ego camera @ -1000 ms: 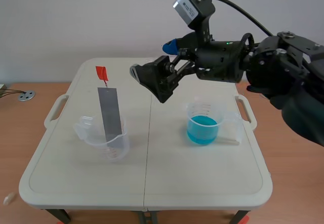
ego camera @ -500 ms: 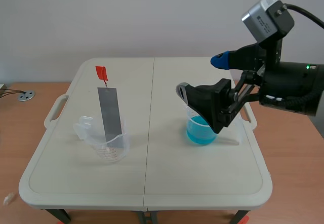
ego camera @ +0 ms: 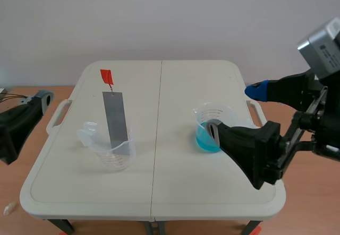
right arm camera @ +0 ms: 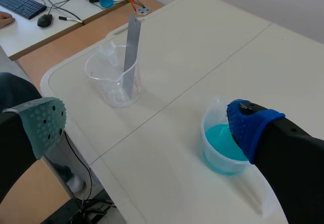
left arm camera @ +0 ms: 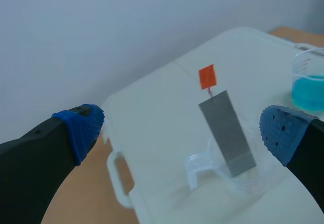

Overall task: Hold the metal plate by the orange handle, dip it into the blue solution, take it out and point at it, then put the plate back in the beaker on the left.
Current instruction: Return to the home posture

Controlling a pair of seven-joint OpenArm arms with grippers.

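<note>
Leaning in the clear beaker with its orange handle well above the rim, the metal plate is probably best taken by the left claw, spread wide with that beaker ahead, pinching the handle squarely, while the right claw, likewise spread, sits well apart.

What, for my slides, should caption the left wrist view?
Open left hand facing metal plate standing in clear beaker.

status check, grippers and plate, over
Left gripper and right gripper open, empty. Metal plate stands in left beaker, orange handle up, untouched. Nothing in the way.
</note>
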